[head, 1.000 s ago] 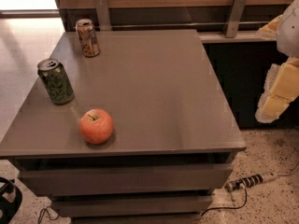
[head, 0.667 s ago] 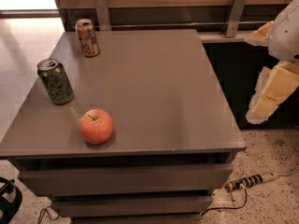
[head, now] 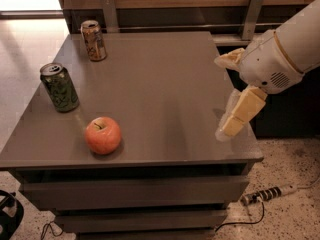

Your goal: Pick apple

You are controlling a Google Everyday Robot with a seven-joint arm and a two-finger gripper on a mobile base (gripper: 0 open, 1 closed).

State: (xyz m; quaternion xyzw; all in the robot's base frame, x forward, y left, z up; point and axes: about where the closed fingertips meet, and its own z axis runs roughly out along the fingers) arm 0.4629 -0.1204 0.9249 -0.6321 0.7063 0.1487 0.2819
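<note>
The apple is round and red-orange with a yellowish patch by its stem. It sits on the grey table near the front left edge. My gripper hangs over the table's right edge, well to the right of the apple and above the tabletop. Its two pale yellow fingers are spread apart with nothing between them. One finger points down and to the left.
A green soda can stands left of and behind the apple. A tan can stands at the table's back left. A wooden wall with metal brackets runs behind. A power strip lies on the floor at the right.
My arm has moved left, from off the right side to over the table's right edge. The apple and both cans have not moved.
</note>
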